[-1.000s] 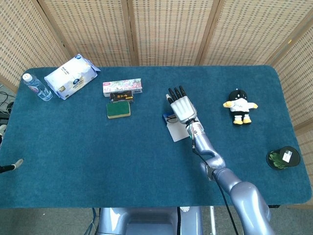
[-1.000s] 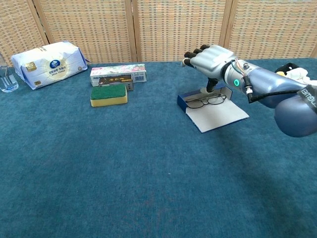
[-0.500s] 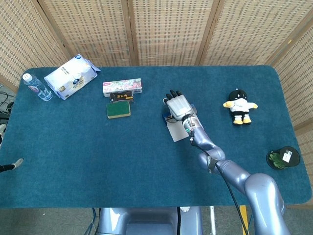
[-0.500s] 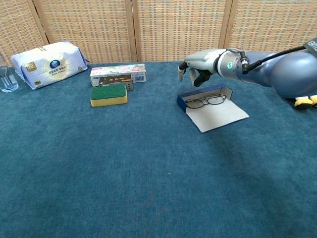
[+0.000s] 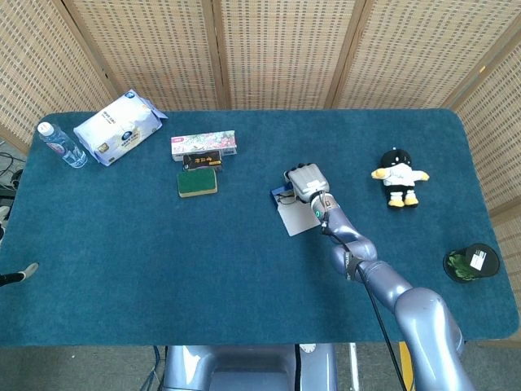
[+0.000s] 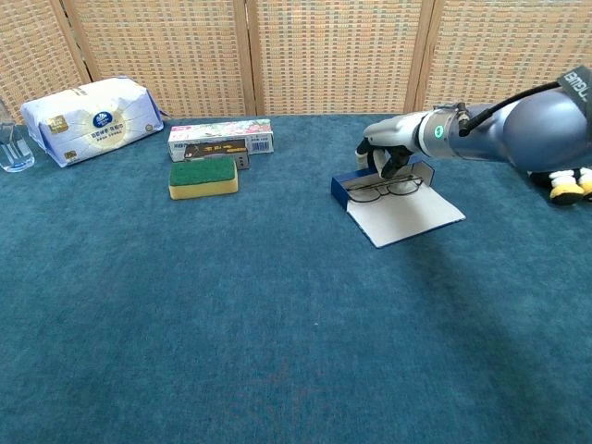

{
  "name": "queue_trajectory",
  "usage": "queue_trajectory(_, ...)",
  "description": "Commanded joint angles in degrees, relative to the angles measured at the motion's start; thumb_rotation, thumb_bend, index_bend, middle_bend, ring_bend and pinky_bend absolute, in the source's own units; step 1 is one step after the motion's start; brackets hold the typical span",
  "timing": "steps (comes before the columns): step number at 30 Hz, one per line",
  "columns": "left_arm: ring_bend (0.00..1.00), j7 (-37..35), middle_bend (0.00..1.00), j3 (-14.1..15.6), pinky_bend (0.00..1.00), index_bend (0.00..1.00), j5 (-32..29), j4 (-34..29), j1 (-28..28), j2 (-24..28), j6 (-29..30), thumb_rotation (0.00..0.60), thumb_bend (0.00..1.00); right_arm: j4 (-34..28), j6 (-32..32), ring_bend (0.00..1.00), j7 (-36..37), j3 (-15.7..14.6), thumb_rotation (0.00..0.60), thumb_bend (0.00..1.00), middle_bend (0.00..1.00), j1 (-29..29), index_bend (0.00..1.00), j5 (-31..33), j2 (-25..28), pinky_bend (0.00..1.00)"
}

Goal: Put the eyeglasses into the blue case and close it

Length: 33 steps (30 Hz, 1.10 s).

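Note:
The blue case (image 6: 344, 191) lies open at mid-table, its white-lined lid (image 6: 408, 215) flat on the cloth toward me. The eyeglasses (image 6: 383, 190) rest inside the case's tray. My right hand (image 6: 395, 148) hovers low over the far side of the case, its fingers curled downward and dark fingertips (image 6: 388, 167) just above the glasses; it holds nothing. From the head view the right hand (image 5: 307, 181) covers most of the case (image 5: 280, 195), with the lid (image 5: 296, 219) showing below it. Only a grey sliver of my left hand (image 5: 18, 276) shows at the left edge.
A green sponge (image 6: 203, 176) and a long printed box (image 6: 220, 137) lie left of the case. A tissue pack (image 6: 88, 116) and a water bottle (image 5: 61, 144) sit far left. A plush toy (image 5: 398, 177) is to the right, and a dark cup (image 5: 470, 262) is near the right edge.
My right hand went from spread out above the case to curled, and has come down and back toward me onto the case's far side. The glasses and case have not moved.

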Motion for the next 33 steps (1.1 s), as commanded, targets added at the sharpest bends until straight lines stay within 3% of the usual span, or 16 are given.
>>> queue_trajectory(1, 0.00, -0.01, 0.00, 0.01, 0.00, 0.00, 0.14, -0.04, 0.02, -0.02, 0.14, 0.600, 0.00, 0.27, -2.41, 0.23, -1.50, -1.12, 0.600, 1.00, 0.33, 0.41, 0.36, 1.34, 1.36, 0.30)
queue_trajectory(6, 0.00, 0.04, 0.00, 0.16, 0.00, 0.00, 0.32, -0.13, 0.13, -0.06, 0.36, 0.600, 0.00, -5.21, -1.94, 0.23, -2.91, -2.70, 0.600, 1.00, 0.33, -0.94, 0.37, 2.11, 5.09, 0.35)
queue_trajectory(18, 0.00, 1.15, 0.00, 0.56, 0.00, 0.00, 0.99, -0.38, -0.18, -0.54, 0.35, 0.600, 0.00, -27.37, 7.18, 0.23, -11.64, -10.59, 0.600, 1.00, 0.34, -6.94, 0.38, 6.57, 18.17, 0.37)
queue_trajectory(24, 0.00, 1.64, 0.00, 0.73, 0.00, 0.00, 1.19, -0.39, -0.38, -0.77, 0.19, 0.600, 0.00, -35.22, 12.27, 0.23, -17.41, -13.78, 0.600, 1.00, 0.33, -8.21, 0.38, 11.90, 22.53, 0.37)
queue_trajectory(33, 0.00, 2.38, 0.00, 1.00, 0.00, 0.00, 1.71, -0.64, -0.55, -1.04, 0.31, 0.600, 0.00, -45.54, 17.52, 0.23, -26.72, -19.35, 0.600, 1.00, 0.33, -6.83, 0.38, 24.95, 28.53, 0.37)
